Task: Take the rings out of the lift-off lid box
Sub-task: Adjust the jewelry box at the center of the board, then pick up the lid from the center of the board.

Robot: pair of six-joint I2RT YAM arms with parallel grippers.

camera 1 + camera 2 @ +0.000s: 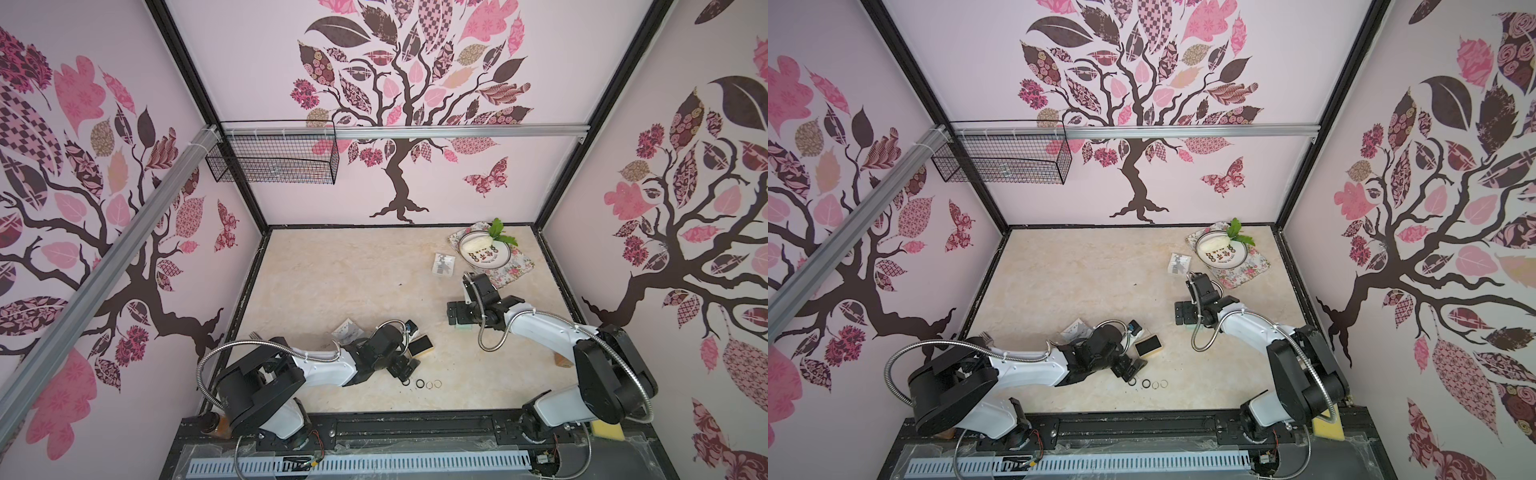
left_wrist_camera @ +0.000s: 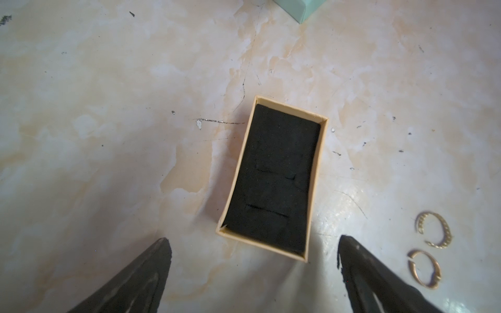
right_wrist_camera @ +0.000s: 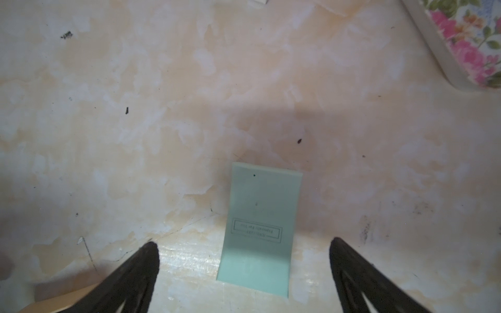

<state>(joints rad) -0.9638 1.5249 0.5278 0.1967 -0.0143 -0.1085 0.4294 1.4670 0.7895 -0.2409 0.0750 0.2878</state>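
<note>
Left gripper (image 2: 253,242) is spread wide with nothing in it, and I see it low over the marble-look tabletop (image 1: 332,282) at front left. The box (image 2: 271,178) sits open on the table just past its fingertips, lined up with the gap between them. It's a kraft-coloured base with a black foam insert (image 2: 279,151), and two slits show in the foam. The rings (image 1: 424,383) are out of the box and flat on the table. In both top views I count four in a short row just on the base side of the left gripper, with the box on its far side. Going by colour, the two nearest the gripper are dark and the other two are thin and pale. The end dark one is right against the gripper and partly hidden by it, so I can't tell whether they touch. The left wrist view shows two thin gold ones lying close together beside one finger (image 2: 379,281), outside the jaws and clear of the box. Right gripper (image 3: 244,245) is also fully apart and empty. It hangs over the mint-green lid (image 3: 260,225), which lies flat on the table at mid right with its printed label up. The lid is well apart from the box and near the floral tray (image 3: 461,46), which carries a plate (image 1: 486,251).
</note>
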